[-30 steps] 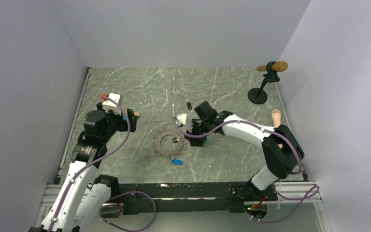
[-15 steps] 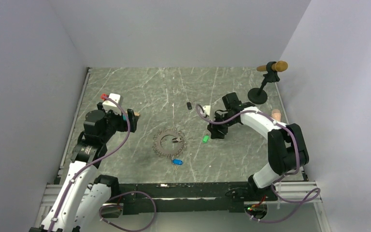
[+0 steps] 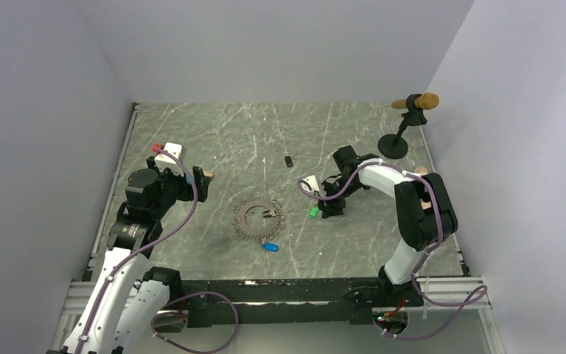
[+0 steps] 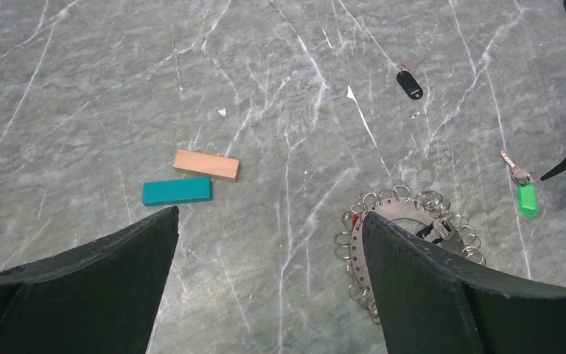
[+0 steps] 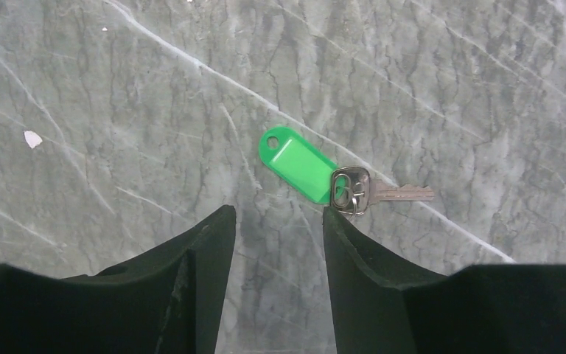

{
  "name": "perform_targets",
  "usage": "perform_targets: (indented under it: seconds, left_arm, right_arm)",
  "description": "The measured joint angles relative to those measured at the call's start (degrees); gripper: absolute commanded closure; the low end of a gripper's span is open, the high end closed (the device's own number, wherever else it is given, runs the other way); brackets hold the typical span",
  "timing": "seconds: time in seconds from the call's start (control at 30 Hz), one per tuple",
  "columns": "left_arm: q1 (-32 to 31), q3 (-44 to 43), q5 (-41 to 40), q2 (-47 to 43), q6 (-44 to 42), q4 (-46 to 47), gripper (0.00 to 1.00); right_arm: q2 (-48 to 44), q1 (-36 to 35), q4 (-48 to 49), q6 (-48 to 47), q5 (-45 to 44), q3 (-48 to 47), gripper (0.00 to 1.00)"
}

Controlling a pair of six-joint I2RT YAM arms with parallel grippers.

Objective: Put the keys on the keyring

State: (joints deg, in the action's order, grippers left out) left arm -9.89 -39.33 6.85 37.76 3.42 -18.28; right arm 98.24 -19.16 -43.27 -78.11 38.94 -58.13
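Note:
The keyring (image 3: 258,217) lies flat mid-table, a dark ring fringed with small loops, also seen in the left wrist view (image 4: 405,221). The green key (image 3: 313,212) lies on the table to its right. My right gripper (image 5: 278,212) hovers just short of the green key (image 5: 298,164), open, with nothing between the fingers. The blue key (image 3: 270,247) rests at the ring's near edge. My left gripper (image 4: 270,214) stands wide open and empty, left of the ring (image 3: 199,184).
A teal block (image 4: 177,191) and a tan block (image 4: 206,164) lie side by side ahead of the left gripper. A black key tag (image 3: 288,161) sits behind the ring. A black stand (image 3: 394,144) holds a wooden-handled tool at the back right. Walls close in on three sides.
My right gripper drew back rightwards from the keyring's edge, then dropped close to the green key lying on the table. The left arm has not moved.

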Motion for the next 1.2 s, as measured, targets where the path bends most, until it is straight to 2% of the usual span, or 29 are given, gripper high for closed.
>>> perform_targets:
  seconds: [0.53, 0.77, 1.03, 1.2]
  left_arm:
    - [0.07, 0.0, 1.05, -0.04, 0.0, 0.0, 0.01]
    - [0.07, 0.0, 1.14, -0.04, 0.0, 0.02, 0.01]
    - [0.07, 0.0, 1.33, -0.04, 0.0, 0.02, 0.01]
    - [0.07, 0.0, 1.46, -0.04, 0.0, 0.02, 0.01]
  right_arm:
    - [1.42, 1.01, 0.52, 0.24, 0.04, -2.49, 0.54]
    - [3.8, 1.09, 1.33, 1.07, -0.37, -3.41, 0.6]
    - [5.79, 1.09, 1.18, 1.14, -0.31, -4.72, 0.77]
    - [5.92, 1.07, 0.61, 1.09, -0.28, -5.53, 0.96]
